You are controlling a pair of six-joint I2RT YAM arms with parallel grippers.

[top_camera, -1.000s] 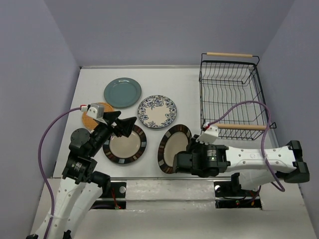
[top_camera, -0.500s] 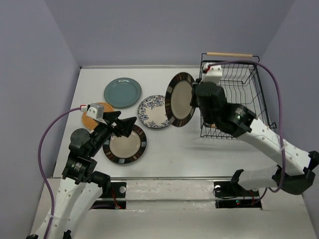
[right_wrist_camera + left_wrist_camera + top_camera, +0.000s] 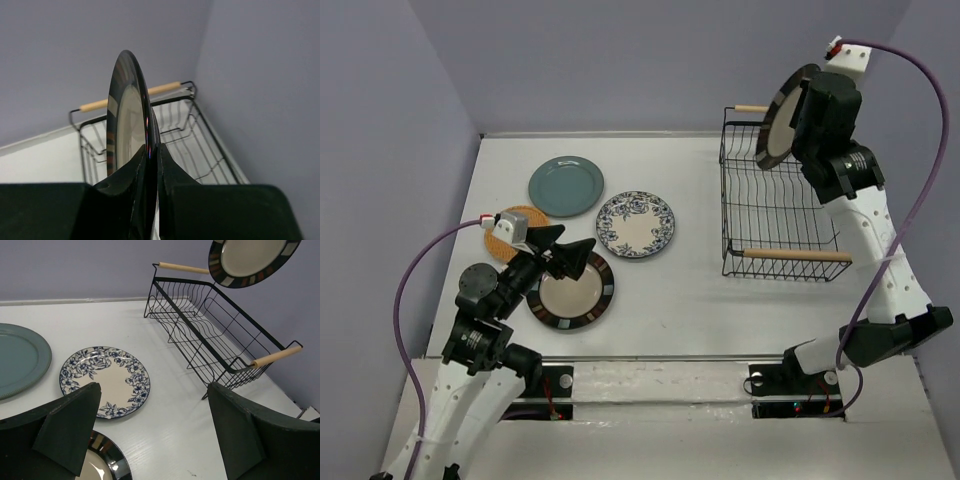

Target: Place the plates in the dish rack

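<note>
My right gripper (image 3: 808, 110) is shut on the rim of a cream plate with a dark striped rim (image 3: 778, 118), holding it on edge high above the far end of the black wire dish rack (image 3: 782, 205). In the right wrist view the plate (image 3: 127, 120) stands edge-on between my fingers (image 3: 172, 167), over the rack (image 3: 200, 135). My left gripper (image 3: 568, 256) is open and empty above the second striped plate (image 3: 570, 291). The teal plate (image 3: 566, 186), the blue-flowered plate (image 3: 635, 224) and the orange-tan woven mat (image 3: 512, 232) lie flat on the table. The left wrist view shows the flowered plate (image 3: 105, 381), the rack (image 3: 215, 340) and the held plate (image 3: 250, 260).
The rack has two wooden rod handles, one at the far end (image 3: 748, 108) and one at the near end (image 3: 798, 255). Purple-grey walls close the table at the back and both sides. The table's front edge (image 3: 650, 358) runs above the arm bases.
My right arm lifted the striped plate from beside the flowered plate, up and to the right, to high above the rack's far end. The left arm has barely moved.
</note>
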